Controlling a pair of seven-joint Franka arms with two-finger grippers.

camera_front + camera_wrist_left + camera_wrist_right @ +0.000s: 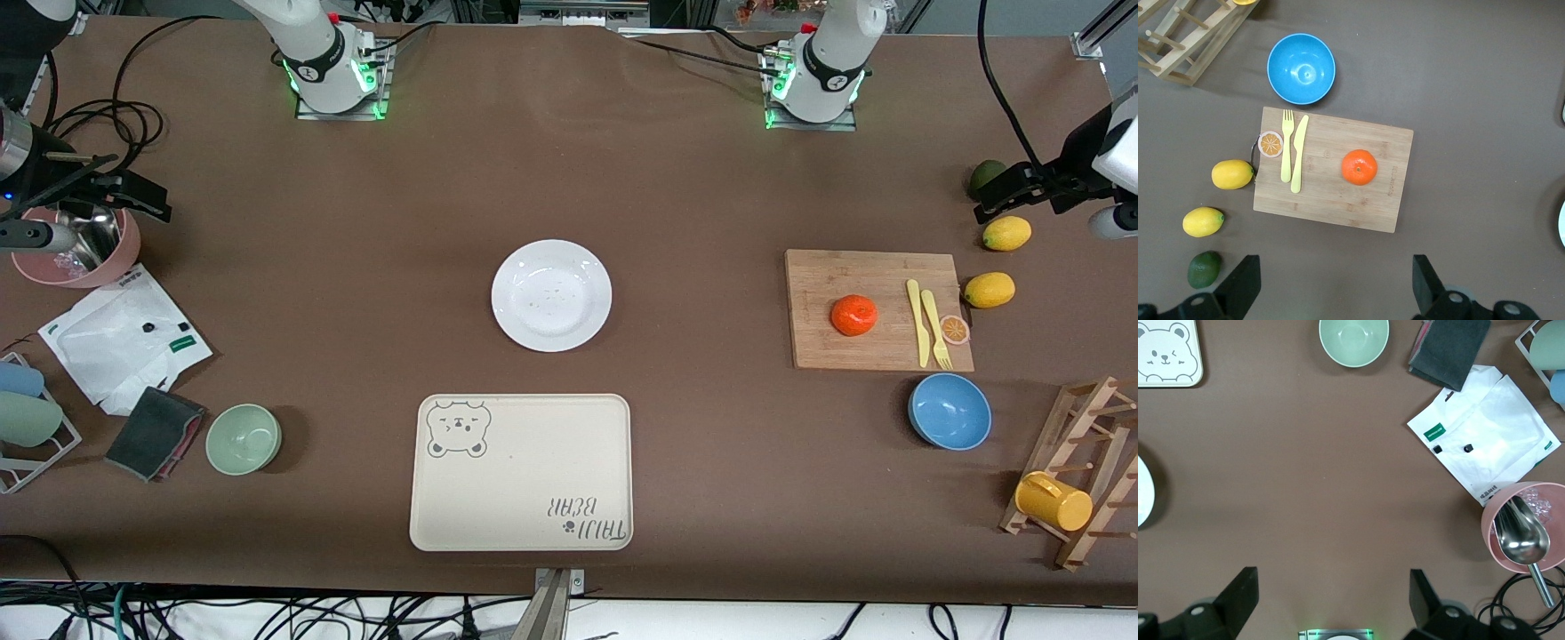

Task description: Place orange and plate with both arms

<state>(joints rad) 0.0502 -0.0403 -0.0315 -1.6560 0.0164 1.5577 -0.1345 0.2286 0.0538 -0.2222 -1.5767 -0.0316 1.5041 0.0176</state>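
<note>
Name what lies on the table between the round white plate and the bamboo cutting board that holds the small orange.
Nothing: in the front view only bare brown tabletop separates the round white plate from the bamboo cutting board carrying the small orange.

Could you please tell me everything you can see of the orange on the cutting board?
The orange is a small, round, bright red-orange whole fruit with a glossy, dimpled skin and a small stem dimple on top. It sits unpeeled on the bamboo cutting board, near the board's middle, apart from the yellow plastic knife and fork that lie on the same board. Nothing else touches it, and no gripper is near it.
</note>
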